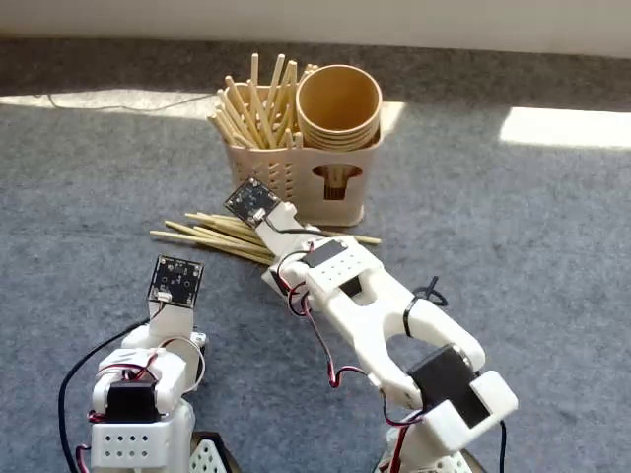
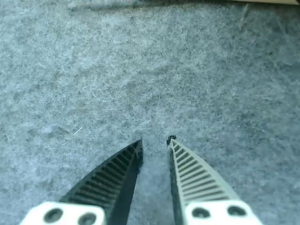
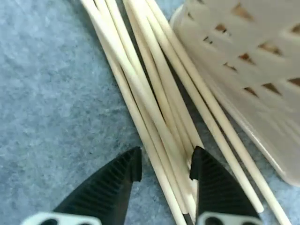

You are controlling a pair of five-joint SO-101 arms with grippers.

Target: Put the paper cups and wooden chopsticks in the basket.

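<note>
A cream slotted basket (image 1: 296,182) stands on the grey carpet. One side holds many wooden chopsticks (image 1: 254,106), the other a stack of paper cups (image 1: 339,103). Several loose chopsticks (image 1: 212,236) lie flat in front of the basket. My right gripper (image 3: 166,157) is open low over this bundle, its black fingers (image 3: 117,180) on either side of several chopsticks (image 3: 154,108), with the basket wall (image 3: 243,70) close beside. My left gripper (image 2: 155,143) hangs a little open over bare carpet, holding nothing, near the table's front left.
The right arm (image 1: 375,305) stretches diagonally from the front right toward the basket. The left arm (image 1: 148,384) stays folded at the front left. Bright sun patches (image 1: 562,126) fall on the carpet at the back. Open carpet lies right of the basket.
</note>
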